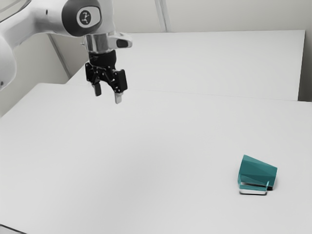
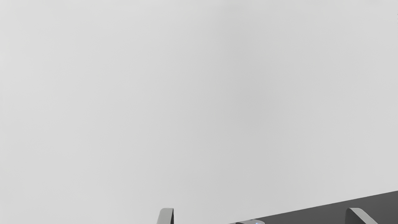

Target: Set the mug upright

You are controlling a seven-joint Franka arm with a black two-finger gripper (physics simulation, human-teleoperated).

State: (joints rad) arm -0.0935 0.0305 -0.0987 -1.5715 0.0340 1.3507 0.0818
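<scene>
Note mug point(image 1: 258, 171) lying on its side on table point(image 1: 146, 161), with wider end point(image 1: 241, 171) toward the exterior view's left and handle point(image 1: 252, 187) low on the near side. Note gripper point(image 1: 107, 96) raised above table, well apart from mug, with fingers point(image 2: 166, 216) apart and nothing between. Expect rolling or skidding on off-centre contact, owing to tapered shape. Beware of handle: likely to block closure or, under shallow grip, to twist mug. Avoid release at a tilt, a probable cause of toppling.
</scene>
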